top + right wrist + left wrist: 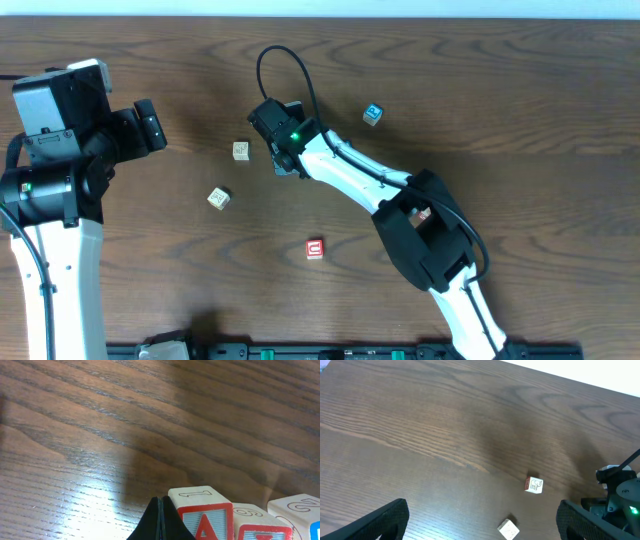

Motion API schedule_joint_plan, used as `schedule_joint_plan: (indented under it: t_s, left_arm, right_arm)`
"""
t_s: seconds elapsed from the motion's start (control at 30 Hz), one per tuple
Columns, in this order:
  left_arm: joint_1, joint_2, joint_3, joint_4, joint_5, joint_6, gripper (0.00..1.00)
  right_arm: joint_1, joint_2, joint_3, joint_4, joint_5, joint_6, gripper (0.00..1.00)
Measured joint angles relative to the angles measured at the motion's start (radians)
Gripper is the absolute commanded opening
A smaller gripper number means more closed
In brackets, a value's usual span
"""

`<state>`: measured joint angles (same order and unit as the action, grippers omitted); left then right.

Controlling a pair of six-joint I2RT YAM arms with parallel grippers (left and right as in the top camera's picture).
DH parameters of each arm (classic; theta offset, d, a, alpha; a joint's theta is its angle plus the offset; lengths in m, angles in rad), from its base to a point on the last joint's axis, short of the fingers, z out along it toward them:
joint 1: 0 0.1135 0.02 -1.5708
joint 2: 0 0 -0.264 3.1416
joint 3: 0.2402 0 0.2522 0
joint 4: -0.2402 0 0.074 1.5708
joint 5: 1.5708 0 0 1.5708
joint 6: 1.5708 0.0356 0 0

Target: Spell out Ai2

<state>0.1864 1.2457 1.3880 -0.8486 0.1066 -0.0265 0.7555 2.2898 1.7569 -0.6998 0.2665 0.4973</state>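
Your right gripper (160, 521): fingers pressed together, just beside the A block (206, 516). Your left gripper (482, 515): fingers spread wide apart over the table (420, 435).

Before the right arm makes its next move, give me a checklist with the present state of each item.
1. Right gripper shut and empty: ok, fingers pressed together with nothing between them.
2. Wooden cube with the red letter A the right way up: ok.
3. Letters on the red-faced cube and the blue-marked cube beside it: cannot tell, both are cropped by the frame edge.
4. Left gripper open and empty: ok.
5. Loose red cube clear of the right arm: ok.
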Motion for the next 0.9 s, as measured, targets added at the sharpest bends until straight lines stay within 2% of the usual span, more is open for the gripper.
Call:
schedule_joint_plan:
  t_s: [0.57, 0.9]
  left_arm:
    - [0.000, 0.000, 0.000, 0.001, 0.003, 0.000, 0.95]
    - [0.000, 0.003, 0.000, 0.001, 0.008, 0.000, 0.95]
  right_arm:
    - [0.000, 0.000, 0.000, -0.006, 0.046, 0.087, 0.01]
    - [0.000, 0.001, 0.021, 0.005, 0.042, 0.087, 0.01]
